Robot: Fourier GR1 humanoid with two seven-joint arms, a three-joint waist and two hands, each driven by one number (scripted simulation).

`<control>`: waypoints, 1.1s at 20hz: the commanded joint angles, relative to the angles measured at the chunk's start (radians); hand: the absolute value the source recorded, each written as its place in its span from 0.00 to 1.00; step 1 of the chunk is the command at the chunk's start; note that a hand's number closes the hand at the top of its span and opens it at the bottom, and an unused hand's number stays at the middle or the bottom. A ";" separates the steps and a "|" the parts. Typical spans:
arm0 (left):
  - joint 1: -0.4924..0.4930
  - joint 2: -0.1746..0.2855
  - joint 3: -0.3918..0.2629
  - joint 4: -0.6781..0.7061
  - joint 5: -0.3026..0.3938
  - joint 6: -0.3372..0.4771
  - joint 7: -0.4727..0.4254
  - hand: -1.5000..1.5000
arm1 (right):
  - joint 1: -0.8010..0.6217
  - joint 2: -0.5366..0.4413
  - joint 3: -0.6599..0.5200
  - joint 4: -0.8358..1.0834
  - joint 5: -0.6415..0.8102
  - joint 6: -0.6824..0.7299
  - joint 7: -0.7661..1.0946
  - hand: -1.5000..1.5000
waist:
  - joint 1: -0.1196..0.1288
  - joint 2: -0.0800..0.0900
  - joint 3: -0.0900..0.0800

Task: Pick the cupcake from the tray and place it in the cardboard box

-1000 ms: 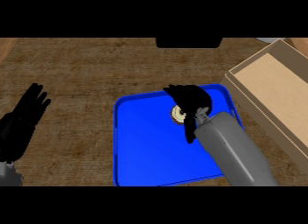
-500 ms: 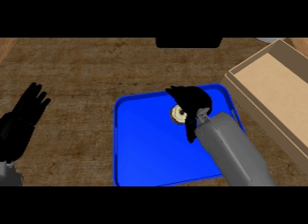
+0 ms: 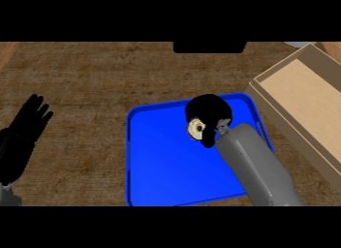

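Head view: my right hand curled round cupcake, upper-middle part of tray. Lift straight, clear rim, keep upright, carry right over cardboard box. Left hand open, resting left.

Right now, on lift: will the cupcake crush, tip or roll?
Probably light: the cupcake is small, partly hidden under the right hand. Likely soft, so curled fingers may dent it. Round, so it could roll if tipped on the flat blue tray.
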 commanded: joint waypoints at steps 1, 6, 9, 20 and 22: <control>0.022 -0.006 0.003 -0.001 -0.005 -0.021 -0.023 0.50 | 0.013 0.006 -0.009 -0.009 0.030 -0.020 -0.035 1.00 | -0.002 0.000 0.000; -0.039 0.021 0.026 0.058 0.008 -0.019 -0.001 0.50 | 0.124 -0.008 -0.056 -0.037 0.045 -0.116 0.077 1.00 | -0.010 0.000 0.000; -0.040 -0.008 0.006 0.041 -0.017 0.014 -0.005 0.50 | 0.213 -0.045 -0.089 -0.133 0.040 -0.110 0.139 1.00 | -0.019 -0.003 0.000; 0.018 -0.009 0.011 0.009 0.001 -0.029 -0.015 0.50 | 0.238 -0.064 -0.103 -0.428 0.081 -0.079 0.225 1.00 | -0.005 -0.002 0.000; 0.020 -0.019 0.007 -0.015 -0.005 -0.014 -0.017 0.50 | 0.203 -0.101 -0.144 -0.559 0.038 0.004 0.232 1.00 | -0.008 -0.004 0.000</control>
